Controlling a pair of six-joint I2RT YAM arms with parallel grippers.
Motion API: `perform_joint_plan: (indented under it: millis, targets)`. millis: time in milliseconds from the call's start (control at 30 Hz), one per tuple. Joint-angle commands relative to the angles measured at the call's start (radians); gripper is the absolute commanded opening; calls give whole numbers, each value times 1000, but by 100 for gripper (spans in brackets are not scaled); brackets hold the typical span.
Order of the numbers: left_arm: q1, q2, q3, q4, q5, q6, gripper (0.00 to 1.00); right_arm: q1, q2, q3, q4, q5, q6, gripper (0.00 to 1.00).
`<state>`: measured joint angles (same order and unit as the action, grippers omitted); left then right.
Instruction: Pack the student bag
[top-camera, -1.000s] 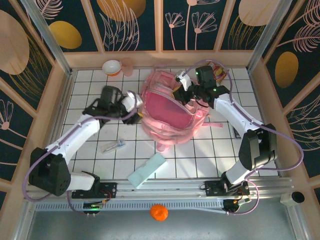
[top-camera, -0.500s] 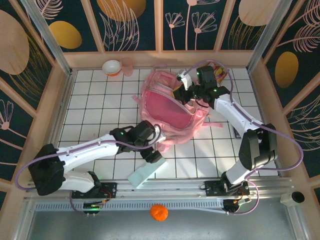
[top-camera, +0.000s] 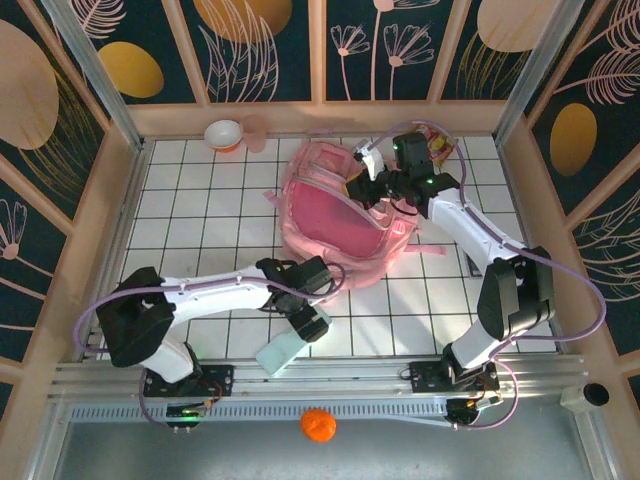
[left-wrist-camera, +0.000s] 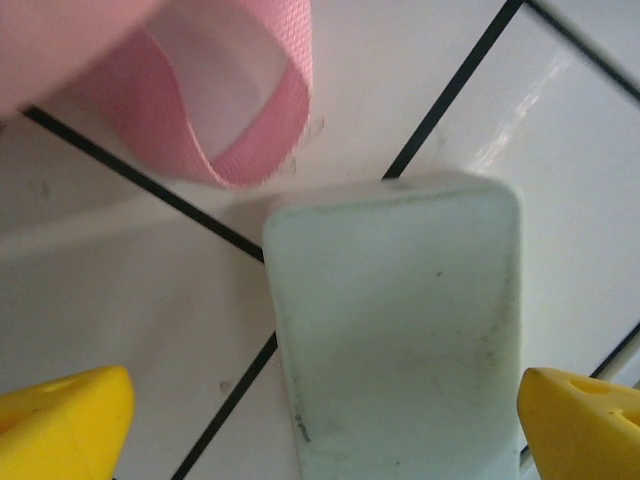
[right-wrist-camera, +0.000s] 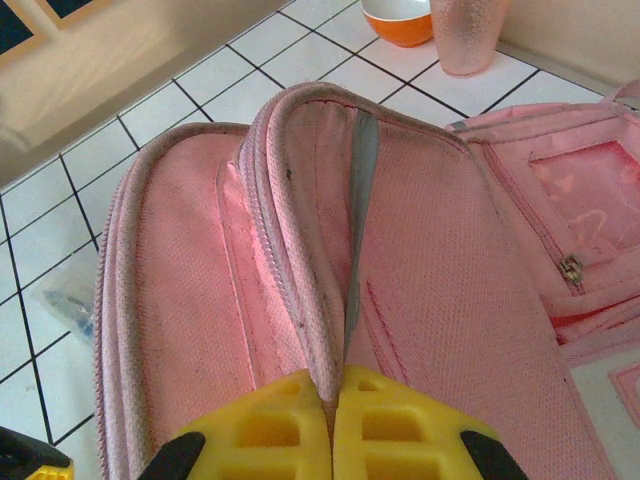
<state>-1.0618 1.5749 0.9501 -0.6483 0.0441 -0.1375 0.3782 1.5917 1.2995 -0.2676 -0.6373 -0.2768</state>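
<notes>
Two spread jaws of the left gripper (left-wrist-camera: 320, 428) should straddle the case (left-wrist-camera: 400, 310) squarely before closing; right gripper (right-wrist-camera: 335, 415) clamps bag (right-wrist-camera: 440, 260) rim.

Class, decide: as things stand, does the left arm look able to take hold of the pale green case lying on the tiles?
Probably yes. The left gripper is open and straddles one end of the pale green case, with nothing lying between them; the pink strap sits just beyond that end.
</notes>
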Motion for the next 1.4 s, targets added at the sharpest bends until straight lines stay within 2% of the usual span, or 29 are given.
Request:
perform_joint_plan:
  millis: [0, 200, 400, 533, 633, 700, 833, 967, 1100, 1367]
  targets:
    - [-6, 15, 16, -56, 24, -31, 98, -12, 2, 10, 84, -33, 28, 0]
    - [-23, 93, 16, -44, 14, -64, 97, -12, 21, 32, 85, -30, 25, 0]
    - [-27, 112, 8, 8, 15, -55, 90, -12, 30, 49, 78, -36, 14, 0]
    - [-29, 96, 14, -5, -7, -34, 91, -12, 30, 50, 77, -41, 11, 0]
    - [-27, 77, 4, 21, -76, -44, 93, -14, 27, 51, 76, -29, 9, 0]
    - [-21, 114, 16, 39, -167, -47, 93, -16, 18, 49, 74, -24, 7, 0]
    - [-13, 175, 123, 106, -208, -9, 94, -29, 2, 42, 73, -23, 4, 0]
    - [-4, 99, 171, 137, -173, -1, 94, -58, -11, 44, 61, -32, 3, 0]
    - [-6, 16, 130, 102, -88, -25, 97, -80, -29, 22, 75, -39, 1, 0]
    - [-51, -5, 69, 20, -55, -105, 99, -90, -34, 9, 85, -65, 6, 0]
